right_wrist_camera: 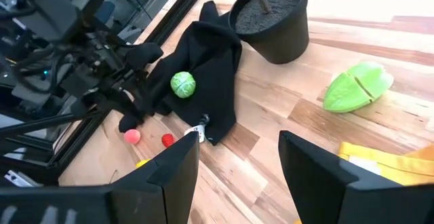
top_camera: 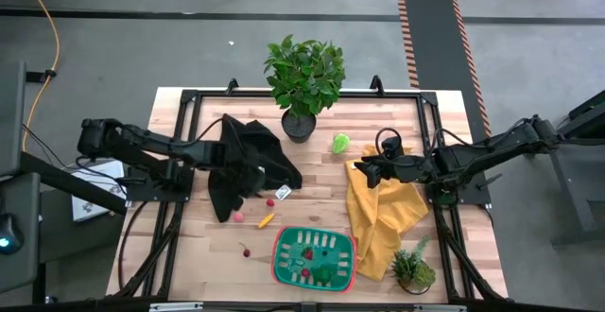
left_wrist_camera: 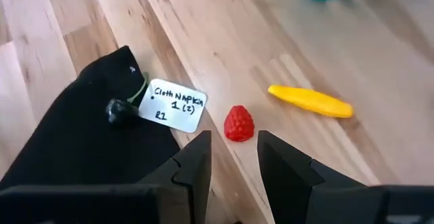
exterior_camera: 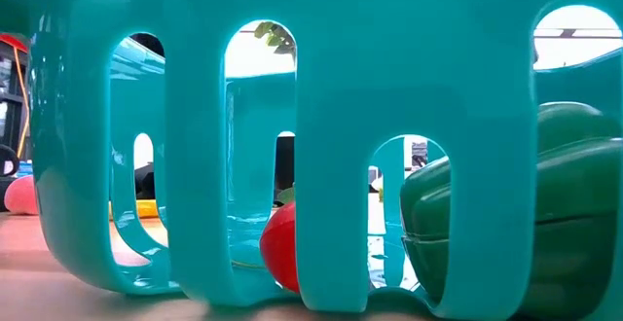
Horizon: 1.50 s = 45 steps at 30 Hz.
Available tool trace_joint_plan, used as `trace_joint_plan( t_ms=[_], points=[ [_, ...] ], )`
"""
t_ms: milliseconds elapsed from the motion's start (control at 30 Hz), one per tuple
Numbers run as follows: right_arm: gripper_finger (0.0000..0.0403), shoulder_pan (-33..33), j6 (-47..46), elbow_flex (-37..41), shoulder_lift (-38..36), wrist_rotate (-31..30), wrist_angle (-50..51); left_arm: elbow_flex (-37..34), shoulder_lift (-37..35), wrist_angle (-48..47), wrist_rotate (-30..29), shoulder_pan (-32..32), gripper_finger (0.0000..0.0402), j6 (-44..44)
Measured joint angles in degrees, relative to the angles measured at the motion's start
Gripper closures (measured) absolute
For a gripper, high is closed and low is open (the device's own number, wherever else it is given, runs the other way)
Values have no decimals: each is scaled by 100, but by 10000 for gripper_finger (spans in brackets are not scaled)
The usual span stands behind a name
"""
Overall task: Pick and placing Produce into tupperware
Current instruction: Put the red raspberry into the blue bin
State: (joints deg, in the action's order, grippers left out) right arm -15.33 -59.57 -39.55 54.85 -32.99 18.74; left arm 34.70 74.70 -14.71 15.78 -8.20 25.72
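Left gripper poised over black cloth, fingers parted and empty, just above red strawberry beside yellow piece; green tupperware at front centre, holding red and green bits; right gripper by yellow cloth, agape, gripping nothing

Even, bright overhead light; soft shadows; low view's near tupperware blurred.

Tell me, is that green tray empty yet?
No. The tray already holds a dark green piece and small red bits.
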Motion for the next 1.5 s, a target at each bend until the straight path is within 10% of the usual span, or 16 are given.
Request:
trace_joint_plan(
  t_ms=[1500],
  points=[
    [210,-1,-125,2,-2,-245,31,66,1097,538,-600,596,251,100]
  ],
)
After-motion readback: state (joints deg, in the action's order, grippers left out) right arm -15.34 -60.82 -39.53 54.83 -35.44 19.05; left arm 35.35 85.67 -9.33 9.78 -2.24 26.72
